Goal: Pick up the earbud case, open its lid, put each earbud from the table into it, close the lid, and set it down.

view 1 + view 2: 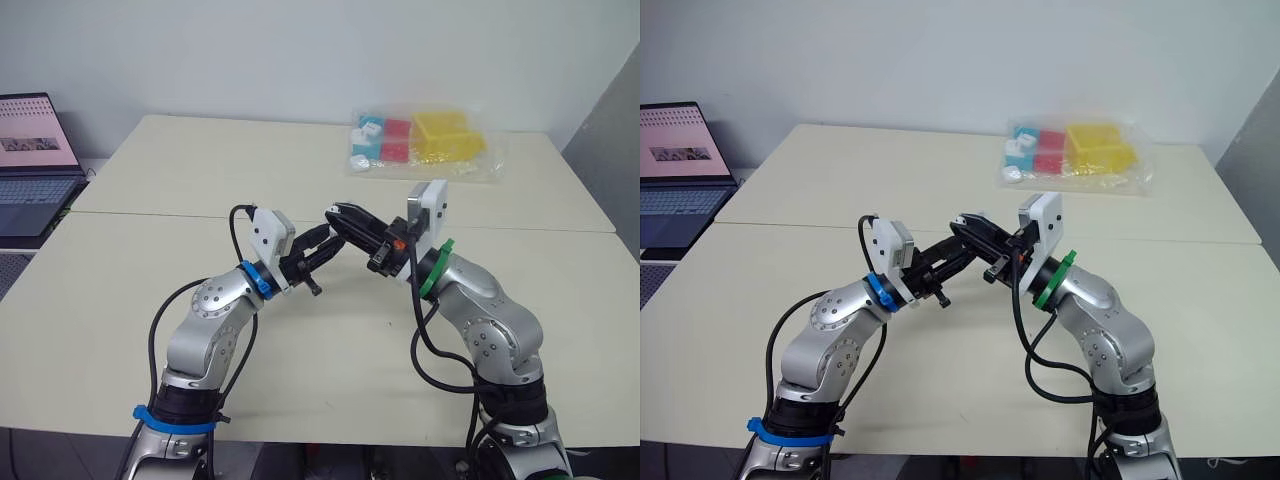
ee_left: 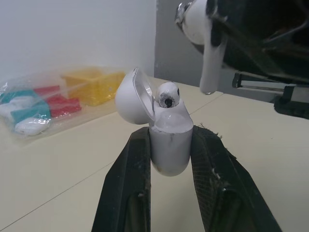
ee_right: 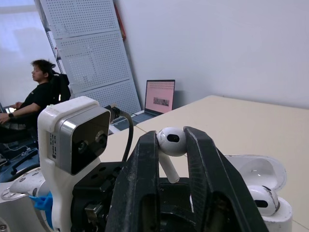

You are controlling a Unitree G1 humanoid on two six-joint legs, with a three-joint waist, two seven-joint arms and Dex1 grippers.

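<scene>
Earbud case (image 2: pixel 168 145) is being held mid-frame in head view, lid (image 2: pixel 131 96) open w/ one earbud (image 2: pixel 168 94) inside, left gripper (image 2: pixel 170 137) clamping its body. Right gripper (image 3: pixel 172 137) is pinching 2nd earbud (image 3: pixel 170 141) close by case's mouth, above worktop (image 1: pixel 150 180).

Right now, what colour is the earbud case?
White: the earbud case shows best in left wrist view.

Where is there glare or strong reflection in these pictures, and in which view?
Left wrist view: bright highlights on the inner lid of the open glossy white earbud case and on the white plastic earbud held near it. Left eye view: the clear plastic bag of coloured blocks glints. Right wrist view: the open laptop's screen glows pink.
</scene>
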